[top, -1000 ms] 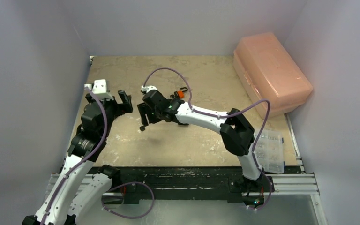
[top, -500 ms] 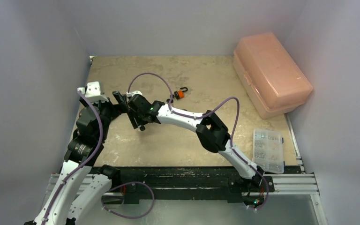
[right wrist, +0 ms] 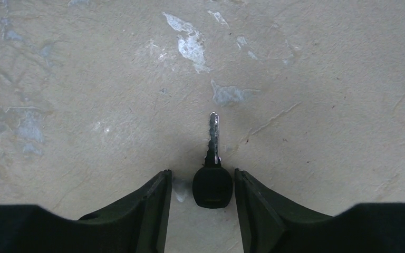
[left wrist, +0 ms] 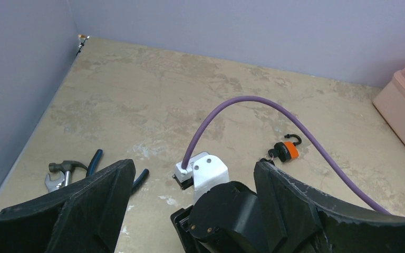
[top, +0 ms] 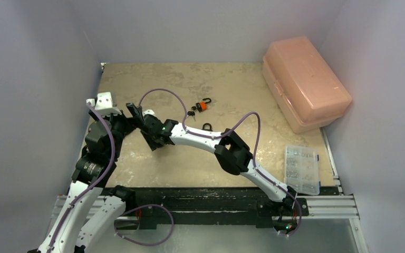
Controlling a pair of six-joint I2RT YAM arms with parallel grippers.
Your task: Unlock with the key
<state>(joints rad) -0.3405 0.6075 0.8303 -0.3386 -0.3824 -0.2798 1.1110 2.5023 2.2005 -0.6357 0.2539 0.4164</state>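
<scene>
Tabletop: scuffed beige stone-look tabletop (top: 232,89), grey walls around.
Left tool (left wrist: 190,211): released.
Right tool (right wrist: 200,195): released, straddling the black-headed metal key (right wrist: 212,168).

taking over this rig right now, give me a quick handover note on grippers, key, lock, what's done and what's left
Right gripper: open, low over the table, fingers on either side of the key's black head, not closed on it.
Left gripper: open, holding nothing, right next to the right arm's wrist.
Key: flat on the table on the left side, blade pointing away from the gripper.
Padlock: orange and black, lying further back near the table's middle, untouched by either arm.
Done: right gripper lined up on the key.
Left: close on the key, lift it, bring it to the padlock, probably steady the lock with the left arm, insert and turn.
</scene>
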